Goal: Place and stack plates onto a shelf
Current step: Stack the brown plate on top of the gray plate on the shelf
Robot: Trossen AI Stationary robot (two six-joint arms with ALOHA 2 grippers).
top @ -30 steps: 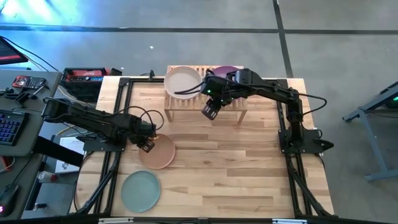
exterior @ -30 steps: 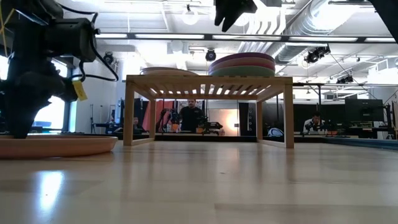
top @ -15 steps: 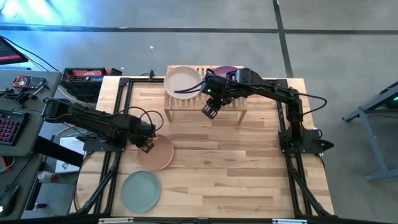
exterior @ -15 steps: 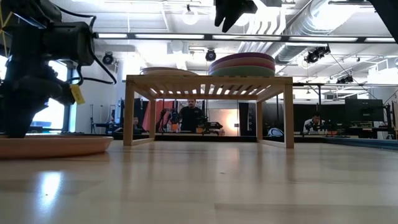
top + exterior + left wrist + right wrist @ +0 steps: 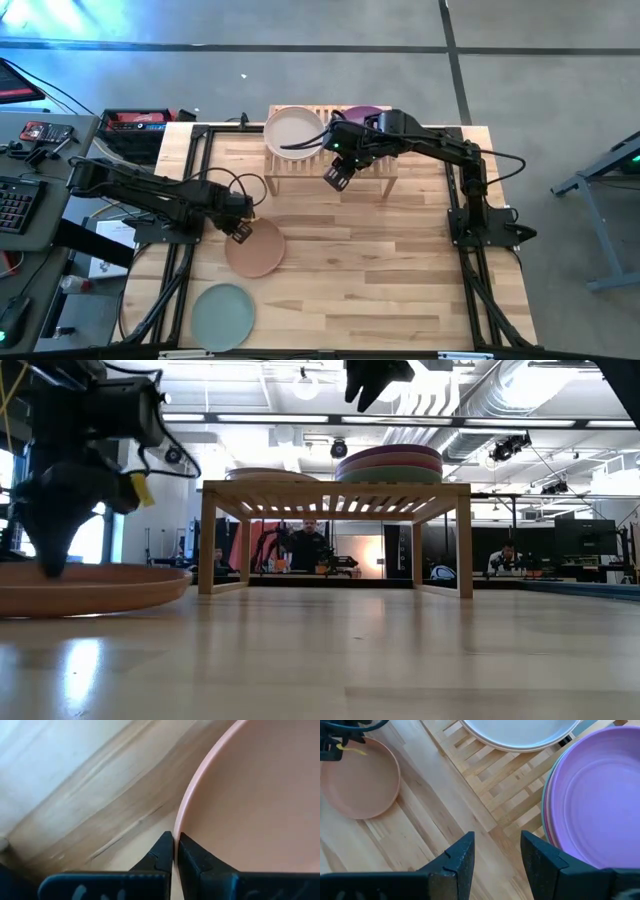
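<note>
A peach plate (image 5: 257, 250) is tilted on the table left of centre, also seen in the low view (image 5: 100, 588). My left gripper (image 5: 240, 232) is shut on its far-left rim. A sage green plate (image 5: 222, 316) lies flat nearer the table's near edge. The wooden shelf (image 5: 372, 168) stands at the far edge. It carries a pale plate (image 5: 295, 130) on its left half and a stack topped by a purple plate (image 5: 600, 800) on its right half. My right gripper (image 5: 497, 852) hangs open above the shelf's near edge, touching nothing. My left gripper pinches the peach plate's rim (image 5: 176, 827) at the plate's far-left side, one finger inside the rim and one outside. The fingers (image 5: 50, 555) come from above, pointing down. The plate's gripped side is starting to lift off the table.
Black arm frames run along the table's left (image 5: 190, 180) and right (image 5: 470, 215) sides. Bare planks (image 5: 370, 270) spread between the shelf and the near edge. Beyond the table, people (image 5: 305, 545) stand in the room, and a desk with a keyboard (image 5: 15, 205) stands to the left.
My left gripper has moved a little toward the table's near edge and right, and has shut on the peach plate's rim. The plate has slid the same way along the table. The sage green plate has also shifted slightly toward the near edge.
</note>
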